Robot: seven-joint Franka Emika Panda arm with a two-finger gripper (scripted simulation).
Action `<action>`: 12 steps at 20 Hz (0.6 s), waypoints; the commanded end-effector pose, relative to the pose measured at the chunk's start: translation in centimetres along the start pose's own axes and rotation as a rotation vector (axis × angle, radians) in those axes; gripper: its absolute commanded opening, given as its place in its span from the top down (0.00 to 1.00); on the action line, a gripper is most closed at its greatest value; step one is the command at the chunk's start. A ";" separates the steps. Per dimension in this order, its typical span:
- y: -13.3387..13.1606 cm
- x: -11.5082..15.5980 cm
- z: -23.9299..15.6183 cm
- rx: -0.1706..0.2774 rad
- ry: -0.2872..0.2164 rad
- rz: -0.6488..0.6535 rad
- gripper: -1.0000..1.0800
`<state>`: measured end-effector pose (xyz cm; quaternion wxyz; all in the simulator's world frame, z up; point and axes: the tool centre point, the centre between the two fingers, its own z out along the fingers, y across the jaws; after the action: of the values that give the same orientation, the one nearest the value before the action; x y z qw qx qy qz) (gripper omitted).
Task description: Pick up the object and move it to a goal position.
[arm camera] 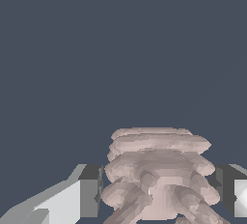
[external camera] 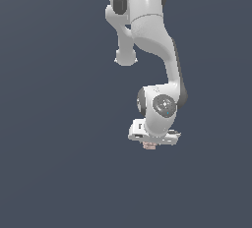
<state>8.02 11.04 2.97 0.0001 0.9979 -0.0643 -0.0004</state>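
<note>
Over a plain dark slate-blue surface [external camera: 54, 173], fingers [arm camera: 89, 196] flank the object [arm camera: 157, 175].

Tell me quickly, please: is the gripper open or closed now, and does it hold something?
Gripper: the pinkish-tan lumpy object sits between its two fingers, which stand close at each side; whether they actually clamp it cannot be told.

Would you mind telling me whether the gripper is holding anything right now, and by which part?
The lumpy pinkish object sits between the gripper's fingers, one at each of its sides. Small gaps show beside it, so a firm hold cannot be confirmed.
</note>
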 end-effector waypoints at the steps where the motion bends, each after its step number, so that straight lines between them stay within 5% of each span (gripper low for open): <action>1: 0.0 0.0 0.0 0.000 0.001 0.000 1.00; 12: -0.2 0.1 -0.4 0.000 0.001 0.000 1.00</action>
<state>8.06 11.09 3.10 0.0002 0.9979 -0.0645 -0.0005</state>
